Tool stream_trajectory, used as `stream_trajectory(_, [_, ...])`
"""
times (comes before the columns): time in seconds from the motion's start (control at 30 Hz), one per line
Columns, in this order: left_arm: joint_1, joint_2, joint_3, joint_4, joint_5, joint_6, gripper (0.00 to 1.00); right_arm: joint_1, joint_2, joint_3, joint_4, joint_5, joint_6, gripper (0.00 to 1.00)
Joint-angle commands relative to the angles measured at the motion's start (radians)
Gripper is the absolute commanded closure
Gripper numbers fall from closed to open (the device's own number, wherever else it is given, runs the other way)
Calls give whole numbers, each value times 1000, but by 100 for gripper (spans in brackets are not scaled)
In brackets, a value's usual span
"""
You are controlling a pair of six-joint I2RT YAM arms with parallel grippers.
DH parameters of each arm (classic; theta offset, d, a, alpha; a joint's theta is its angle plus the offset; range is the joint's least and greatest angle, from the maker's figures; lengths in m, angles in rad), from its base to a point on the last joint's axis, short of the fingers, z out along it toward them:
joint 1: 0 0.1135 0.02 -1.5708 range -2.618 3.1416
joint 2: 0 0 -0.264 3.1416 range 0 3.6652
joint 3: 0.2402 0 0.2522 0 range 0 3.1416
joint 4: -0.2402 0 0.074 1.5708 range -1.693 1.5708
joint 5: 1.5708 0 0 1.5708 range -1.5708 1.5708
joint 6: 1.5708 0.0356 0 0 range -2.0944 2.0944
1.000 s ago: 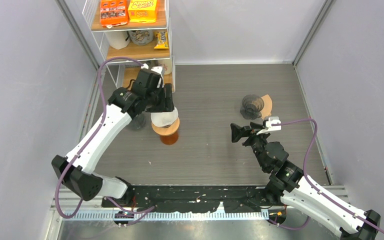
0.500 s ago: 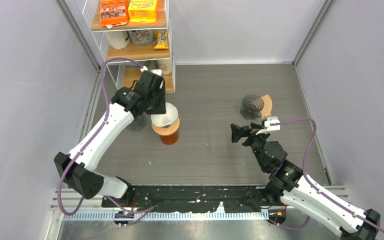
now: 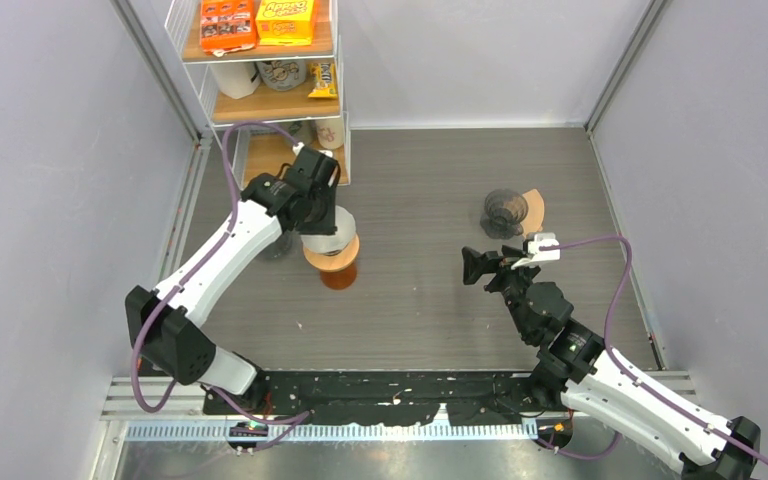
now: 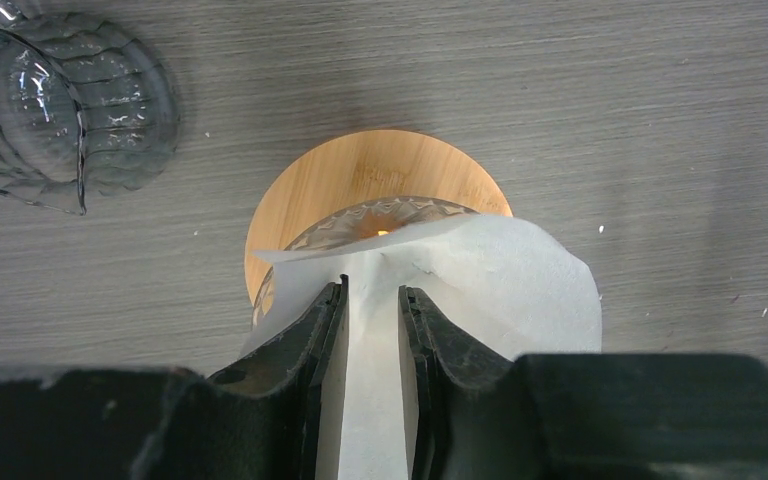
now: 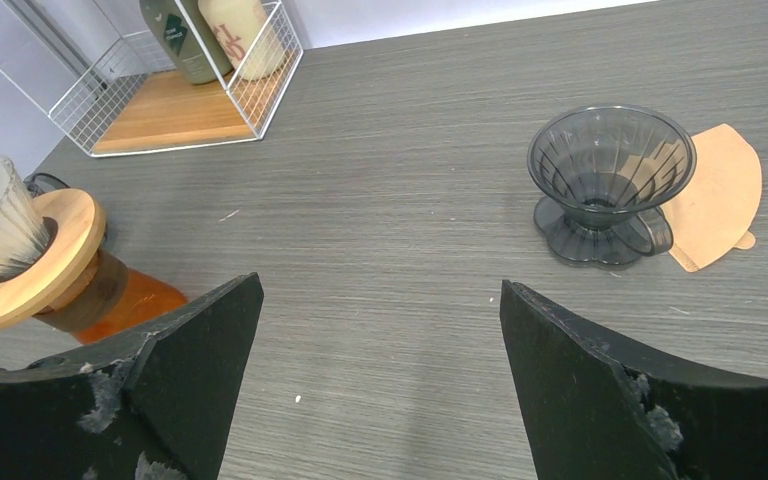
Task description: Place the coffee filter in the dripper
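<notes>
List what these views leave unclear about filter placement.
Left wrist: the left gripper hides the lower part of the white filter, so seating in the wooden-collared dripper is uncertain.
Top external: the left arm covers that gripper's jaws.
Right wrist: the dark dripper hides part of the brown filter.

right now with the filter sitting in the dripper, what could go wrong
The white filter in the dripper looks skewed to one side of the wooden collar; left like this, it may seat crooked or crumple. Pushing it deeper could nudge the dripper toward the clear ribbed vessel nearby.
</notes>
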Motion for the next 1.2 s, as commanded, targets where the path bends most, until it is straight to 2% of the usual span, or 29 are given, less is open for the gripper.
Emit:
stream_trajectory(0.0, [-2, 4, -7, 30, 21, -7, 70, -3, 9, 6, 32, 31, -3, 5])
stream_trajectory(0.83, [-1, 4, -71, 78, 46, -8, 71, -2, 8, 5, 32, 33, -3, 5])
stream_trajectory(1.17, [-2, -39, -28, 79, 41, 3, 71, -2, 8, 5, 32, 32, -2, 5])
